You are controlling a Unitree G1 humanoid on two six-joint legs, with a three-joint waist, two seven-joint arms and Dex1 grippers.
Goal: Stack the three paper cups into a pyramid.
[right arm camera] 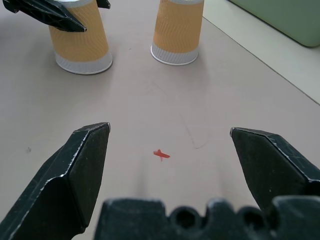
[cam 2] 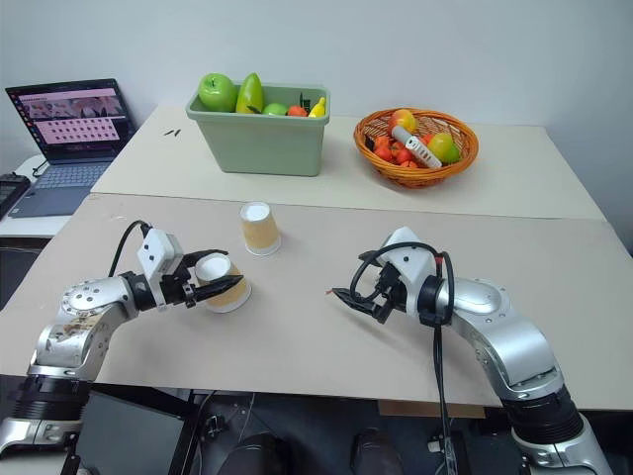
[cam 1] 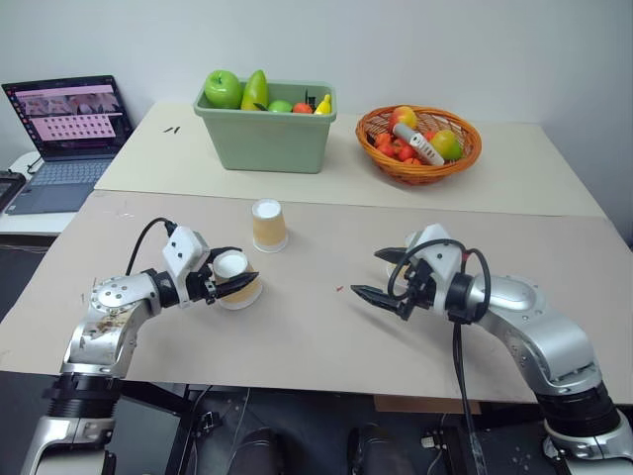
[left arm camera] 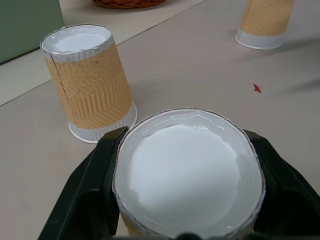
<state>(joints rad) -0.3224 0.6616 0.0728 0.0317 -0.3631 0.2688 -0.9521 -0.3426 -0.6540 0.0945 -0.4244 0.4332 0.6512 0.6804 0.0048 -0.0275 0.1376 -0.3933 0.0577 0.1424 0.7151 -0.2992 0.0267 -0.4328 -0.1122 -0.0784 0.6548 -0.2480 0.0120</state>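
Note:
Three tan paper cups with white bases stand upside down on the beige table (cam 1: 326, 346). My left gripper (cam 1: 242, 269) is shut on the nearest cup (cam 1: 240, 293), with a black finger (left arm camera: 95, 195) pressed on each side just under its white base (left arm camera: 187, 177). A second cup (cam 1: 268, 226) stands apart, a little farther back toward the bin. The third cup (left arm camera: 265, 25) shows in the left wrist view, farther off across the table. My right gripper (cam 1: 368, 273) hovers open at the centre right, nothing between its fingers (right arm camera: 85, 165).
A green bin (cam 1: 265, 139) of toy fruit and an orange wicker basket (cam 1: 420, 148) of fruit sit at the back. A laptop (cam 1: 69, 129) stands on a side table at far left. A small red mark (cam 1: 339, 289) lies between my grippers.

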